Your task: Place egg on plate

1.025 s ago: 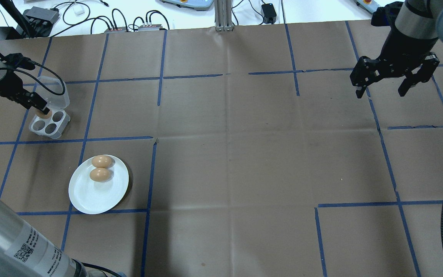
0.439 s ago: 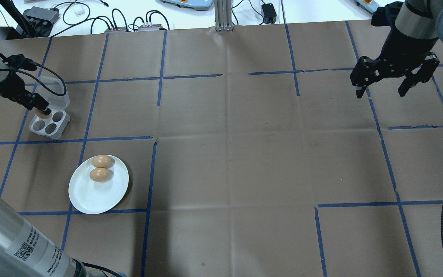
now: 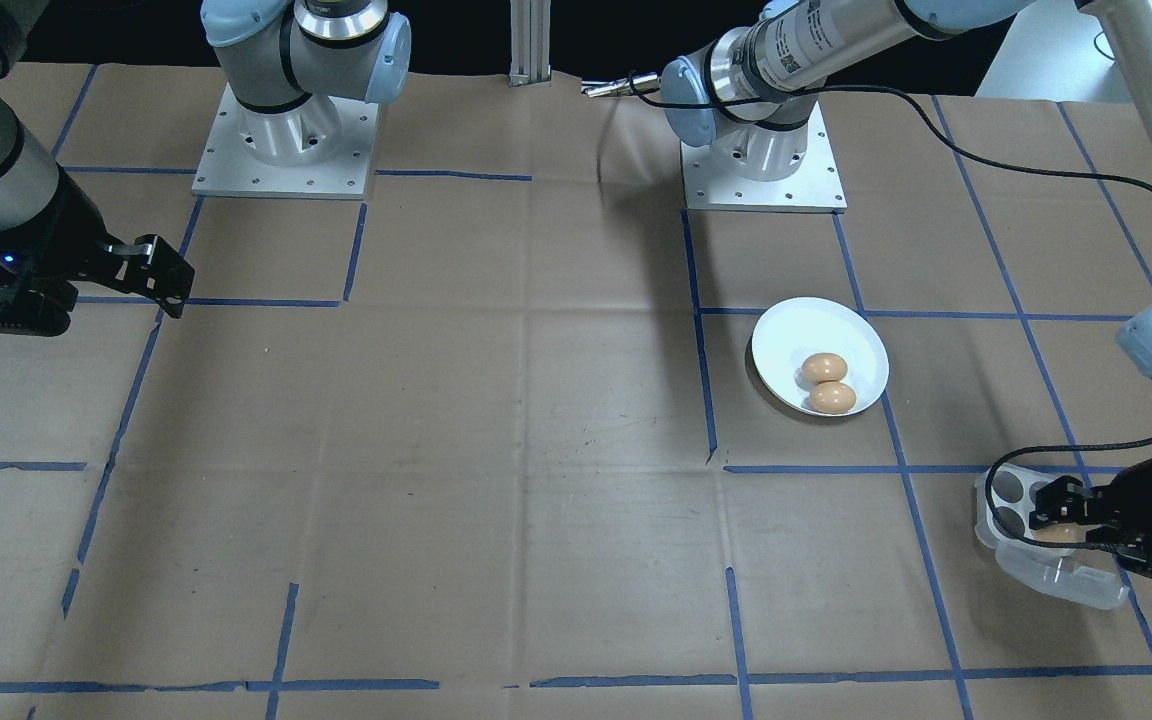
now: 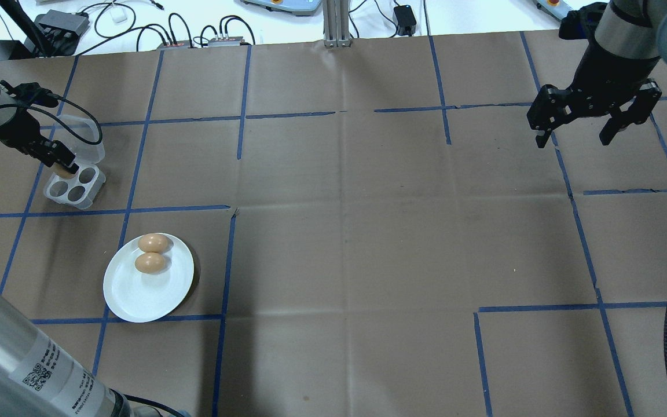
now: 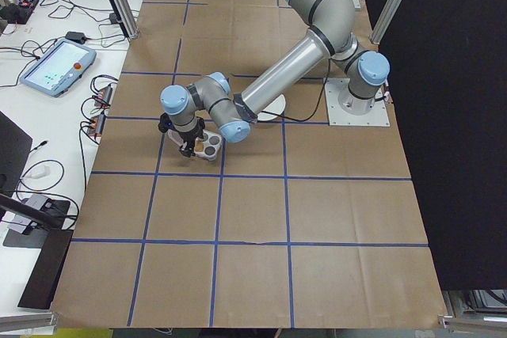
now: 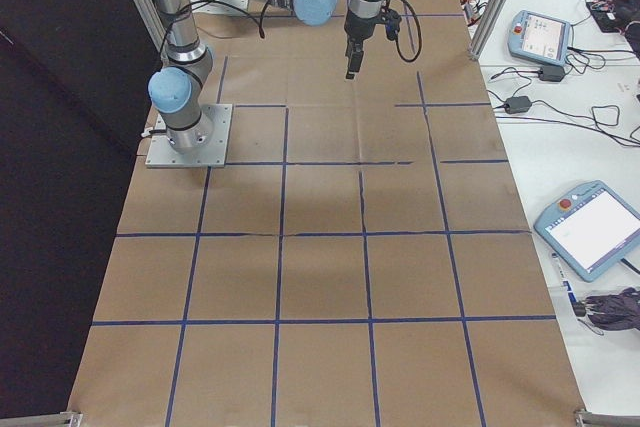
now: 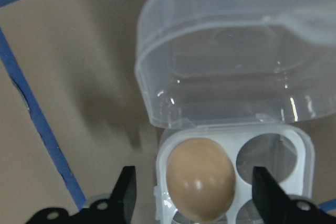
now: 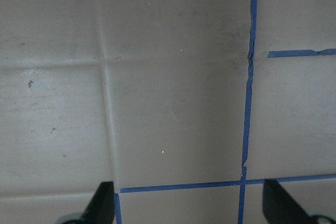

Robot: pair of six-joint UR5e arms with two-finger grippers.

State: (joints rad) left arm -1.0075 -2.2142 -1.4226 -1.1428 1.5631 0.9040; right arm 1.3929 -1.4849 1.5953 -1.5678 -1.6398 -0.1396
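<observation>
Left gripper (image 7: 193,195) open astride the egg (image 7: 200,178) seated in the clear carton (image 7: 294,145) (lid flipped back), white plate (image 4: 136,295) nearby bearing two eggs (image 4: 151,253), right gripper (image 4: 576,139) open, well apart.

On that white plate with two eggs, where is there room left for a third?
The round white plate is bare across its near, robot-side half. The two brown eggs crowd its far edge, touching each other. The left tool sits open around the last brown egg in the clear plastic carton.
</observation>
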